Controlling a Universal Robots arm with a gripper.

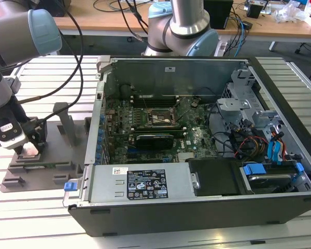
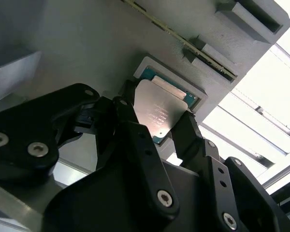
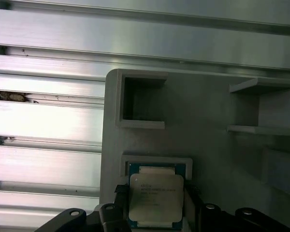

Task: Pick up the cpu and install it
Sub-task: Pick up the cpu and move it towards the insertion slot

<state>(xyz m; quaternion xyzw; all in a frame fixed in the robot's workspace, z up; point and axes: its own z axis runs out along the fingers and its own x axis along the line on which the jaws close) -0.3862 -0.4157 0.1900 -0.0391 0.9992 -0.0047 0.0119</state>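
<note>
End effector (image 1: 29,150) at the exterior view's lower left, over the grey tray (image 1: 39,174). We see it clamped on the cpu (image 3: 156,195).

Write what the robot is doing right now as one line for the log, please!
phase: pickup | end effector: down over cpu | cpu: flat in grey tray recess | installed: not yet

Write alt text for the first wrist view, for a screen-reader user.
The cpu, silvery top facing up, lies flat in a square recess of the grey tray, with the black gripper right at it. The tray has further moulded pockets and sits on a slotted metal table.
</note>
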